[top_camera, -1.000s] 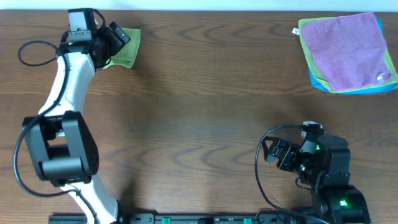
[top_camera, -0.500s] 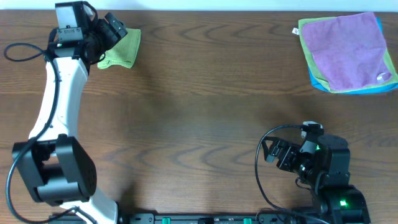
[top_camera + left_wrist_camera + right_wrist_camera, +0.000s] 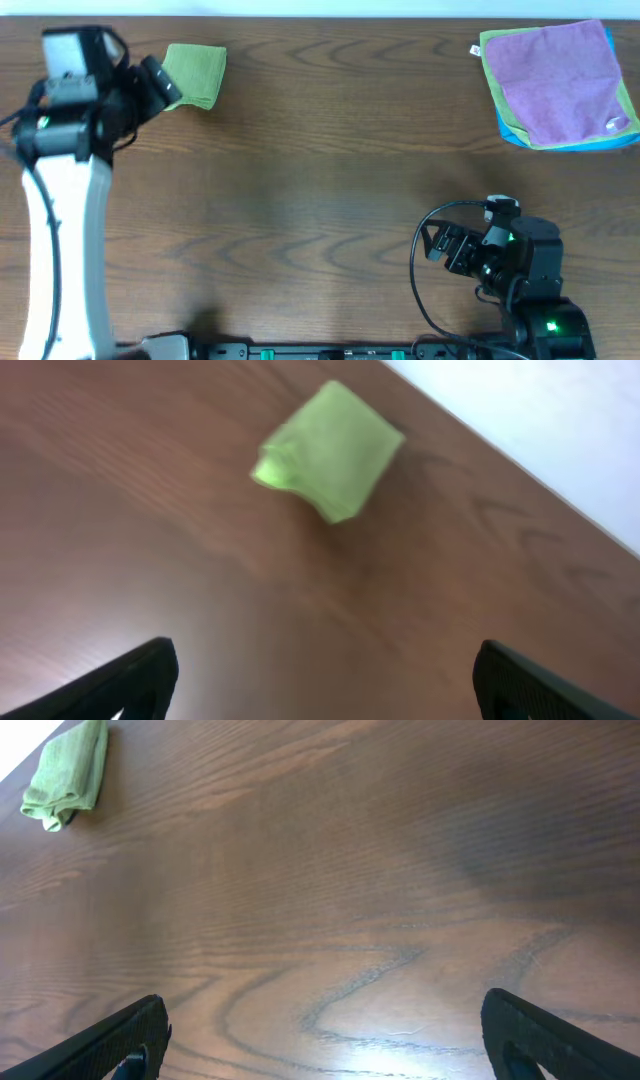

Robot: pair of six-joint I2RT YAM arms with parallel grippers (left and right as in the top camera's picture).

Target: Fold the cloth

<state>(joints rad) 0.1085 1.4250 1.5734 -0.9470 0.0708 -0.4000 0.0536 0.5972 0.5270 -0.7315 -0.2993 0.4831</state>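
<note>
A green cloth (image 3: 195,74) lies folded into a small square at the table's far left; it also shows in the left wrist view (image 3: 328,452) and the right wrist view (image 3: 66,776). My left gripper (image 3: 158,84) is open and empty, just left of the cloth and apart from it; its fingers (image 3: 320,680) frame bare table. My right gripper (image 3: 437,244) is open and empty at the near right, its fingers (image 3: 325,1040) over bare wood.
A stack of folded cloths, purple (image 3: 560,78) on top of green and blue, lies at the far right corner. The table's far edge (image 3: 520,470) runs just behind the green cloth. Cables loop beside the right arm's base (image 3: 530,290).
My left arm has pulled back left and toward the near side, off the green cloth, which now lies uncovered. The right arm has not moved.
</note>
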